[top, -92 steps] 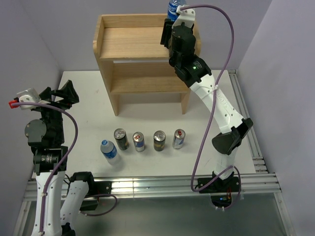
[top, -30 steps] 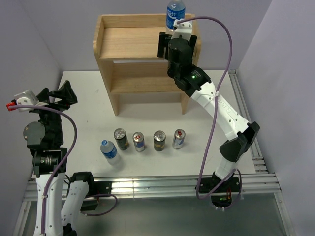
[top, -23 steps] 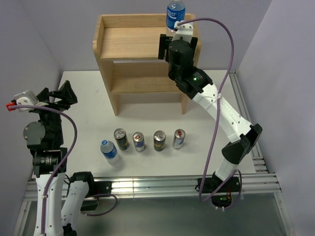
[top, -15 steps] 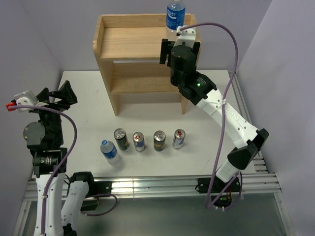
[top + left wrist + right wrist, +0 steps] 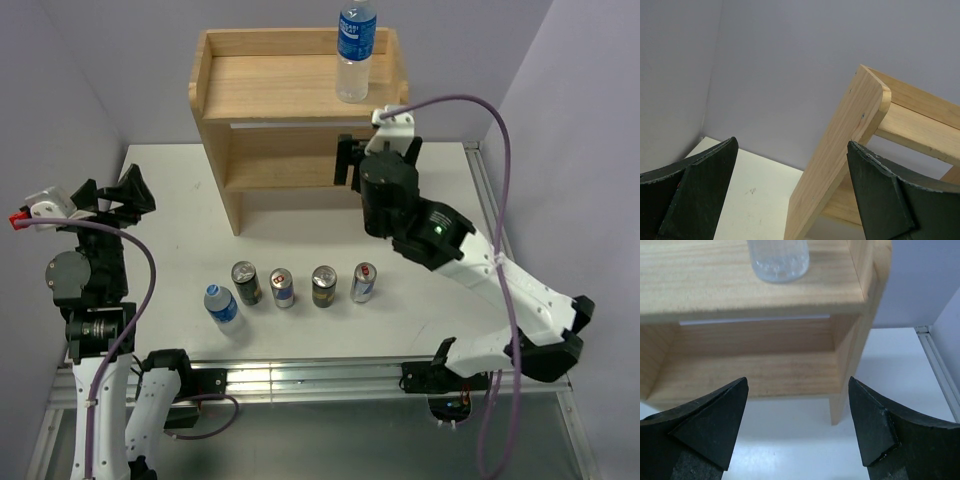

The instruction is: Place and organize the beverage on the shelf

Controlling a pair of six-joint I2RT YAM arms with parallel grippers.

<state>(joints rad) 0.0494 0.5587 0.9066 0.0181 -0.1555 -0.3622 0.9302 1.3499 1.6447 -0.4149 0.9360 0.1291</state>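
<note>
Row near table front: small blue-labelled plastic water bottle (image 5: 222, 305), four metal drink cans (image 5: 323, 285). Left gripper (image 5: 792, 145) spread wide, empty. Right gripper (image 5: 797, 385) spread wide, empty, facing light wooden two-tier shelf (image 5: 280, 85). Tall clear blue-labelled bottle (image 5: 354, 50) upright on top board, right side.

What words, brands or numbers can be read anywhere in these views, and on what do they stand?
No text can be read for certain.
Water bottle on the shelf: blue label with white print, too small to read.
Small bottle left of the cans: blue label, blurred.
Four cans: printed designs, illegible.
Wrist views: no text.
</note>
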